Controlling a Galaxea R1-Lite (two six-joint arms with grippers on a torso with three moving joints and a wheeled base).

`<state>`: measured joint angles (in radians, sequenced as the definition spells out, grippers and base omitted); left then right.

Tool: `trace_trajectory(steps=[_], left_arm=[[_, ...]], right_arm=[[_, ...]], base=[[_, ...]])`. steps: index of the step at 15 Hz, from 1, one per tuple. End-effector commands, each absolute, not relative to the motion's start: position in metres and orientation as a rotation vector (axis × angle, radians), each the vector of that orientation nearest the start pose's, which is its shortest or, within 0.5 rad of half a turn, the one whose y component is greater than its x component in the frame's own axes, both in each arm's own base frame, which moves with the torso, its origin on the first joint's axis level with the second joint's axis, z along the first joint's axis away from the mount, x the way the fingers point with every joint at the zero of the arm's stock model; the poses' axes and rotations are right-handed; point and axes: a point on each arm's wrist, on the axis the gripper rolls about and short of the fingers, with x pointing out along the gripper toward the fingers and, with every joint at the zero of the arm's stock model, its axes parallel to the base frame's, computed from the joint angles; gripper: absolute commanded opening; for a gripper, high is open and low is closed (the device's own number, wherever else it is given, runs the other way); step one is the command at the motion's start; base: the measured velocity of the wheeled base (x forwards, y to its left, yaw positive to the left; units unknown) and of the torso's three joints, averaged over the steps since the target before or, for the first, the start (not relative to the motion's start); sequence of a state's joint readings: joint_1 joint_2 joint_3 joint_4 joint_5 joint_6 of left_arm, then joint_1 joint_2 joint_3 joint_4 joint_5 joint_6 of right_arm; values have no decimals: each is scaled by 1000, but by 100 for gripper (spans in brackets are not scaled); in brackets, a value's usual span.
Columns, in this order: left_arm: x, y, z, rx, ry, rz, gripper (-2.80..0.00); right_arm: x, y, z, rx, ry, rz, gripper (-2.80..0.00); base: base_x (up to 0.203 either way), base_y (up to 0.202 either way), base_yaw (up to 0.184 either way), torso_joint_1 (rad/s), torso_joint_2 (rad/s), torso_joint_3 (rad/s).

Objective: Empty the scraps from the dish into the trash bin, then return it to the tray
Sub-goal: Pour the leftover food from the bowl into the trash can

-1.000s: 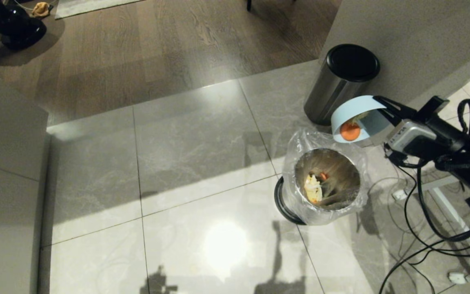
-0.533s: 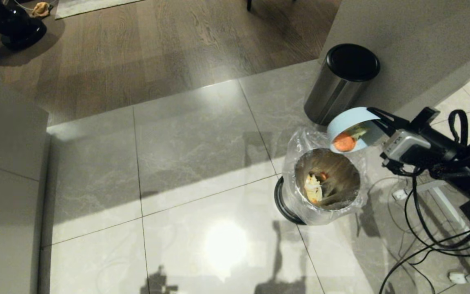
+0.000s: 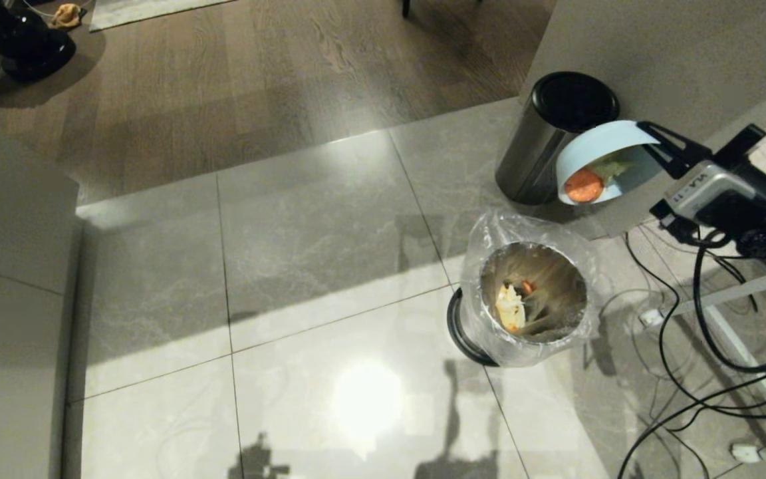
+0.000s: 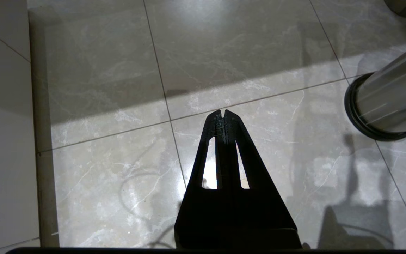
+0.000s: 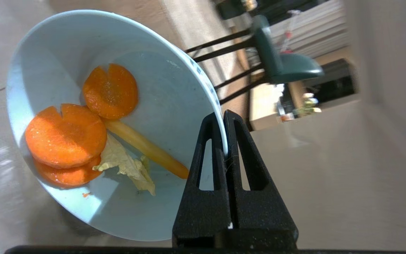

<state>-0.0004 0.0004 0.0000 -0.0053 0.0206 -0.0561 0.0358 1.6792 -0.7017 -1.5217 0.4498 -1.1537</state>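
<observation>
My right gripper (image 3: pixel 652 136) (image 5: pixel 222 118) is shut on the rim of the dish (image 3: pixel 606 163) (image 5: pixel 65 46), a small light-blue bowl held tipped on its side in the air. The scraps (image 3: pixel 584 185) (image 5: pixel 83 130) cling inside it: orange carrot slices, a yellow strip and a pale leaf. The trash bin (image 3: pixel 530 296) (image 4: pixel 388 102), steel with a clear bag, stands on the floor below and nearer than the dish, with some scraps in it. The tray is out of view. My left gripper (image 4: pixel 223 114) hangs shut and empty over the floor tiles.
A steel cylinder with a black lid (image 3: pixel 556 130) stands right behind the dish, against a grey wall (image 3: pixel 675 60). Cables (image 3: pixel 689 372) and a white frame lie on the floor at the right. A dark vase (image 3: pixel 20 36) is at the far left.
My right gripper dipped the tilted dish toward the bin's mouth, then lifted it up and away to the right. The scraps stayed in the dish.
</observation>
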Motion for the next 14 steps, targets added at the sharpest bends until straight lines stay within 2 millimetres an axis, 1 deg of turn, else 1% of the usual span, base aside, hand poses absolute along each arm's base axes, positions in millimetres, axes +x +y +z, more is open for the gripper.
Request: trace_trajectory(steps=[1,4,5,8,11,12,14], left_arm=[[-23,0,76,-57,-5,21,-280],[-23,1,76,-57,-5,20,-280],[-23,0,76,-57,-5,21,-280],[-23,1,76,-57,-5,20,-280],[-23,0,76,-57,-5,21,-280],[-23,0,76,-57,-5,21,-280],[-23,0,76,-57,-5,21,-280]], right_arm=[[257,19,271,-1224,-862,38,-280],[248,18,282,-1200,-896,26,-280],[246,18,278,-1196,-884,34,-280],[243,18,278,-1190,-884,41,-280],[241,19,281,-1215,-946,119,-280],[239,17,283,-1221,-946,102,-280],[227,17,289,-1240,-988,117,-280]], base=[[0,0,0,0,0,0],[0,0,0,0,0,0],[0,0,0,0,0,0],[0,0,0,0,0,0],[0,0,0,0,0,0],[0,0,0,0,0,0],[0,0,0,0,0,0]])
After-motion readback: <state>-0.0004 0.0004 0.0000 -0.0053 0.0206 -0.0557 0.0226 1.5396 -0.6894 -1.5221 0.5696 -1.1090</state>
